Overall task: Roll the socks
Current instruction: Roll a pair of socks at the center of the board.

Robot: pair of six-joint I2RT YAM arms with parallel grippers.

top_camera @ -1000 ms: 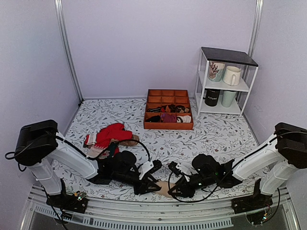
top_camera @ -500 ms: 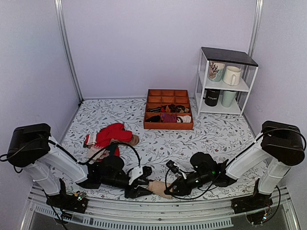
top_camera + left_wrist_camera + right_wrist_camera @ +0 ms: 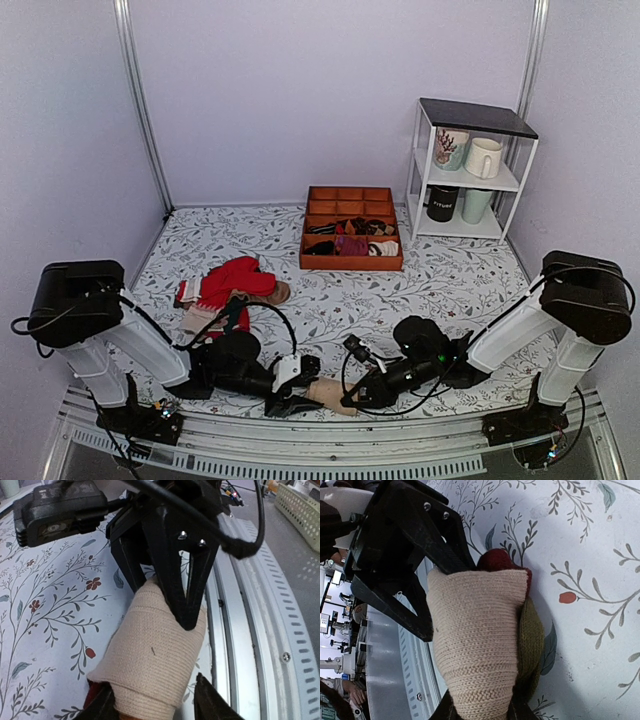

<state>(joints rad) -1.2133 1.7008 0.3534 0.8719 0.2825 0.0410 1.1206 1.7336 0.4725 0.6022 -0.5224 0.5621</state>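
The socks (image 3: 328, 392) lie as a beige ribbed roll at the table's near edge, between my two grippers. In the left wrist view the roll (image 3: 150, 650) sits between my left gripper's (image 3: 152, 702) fingers, which close on its end. In the right wrist view the roll (image 3: 480, 630) shows olive-green (image 3: 532, 635) at one side and dark maroon (image 3: 495, 560) at the far end. My right gripper (image 3: 480, 712) pinches its narrowed end. In the top view the left gripper (image 3: 296, 397) holds the left end and the right gripper (image 3: 356, 393) the right end.
Bright red socks (image 3: 235, 278) and a light sock lie at the left middle. An orange divided tray (image 3: 350, 262) with small sock bundles stands at the back. A white shelf (image 3: 418, 170) with mugs is at the back right. The metal rail (image 3: 350, 445) runs just below the roll.
Both grippers and the sock roll have shifted slightly left. Both arms have stayed at about the same height.
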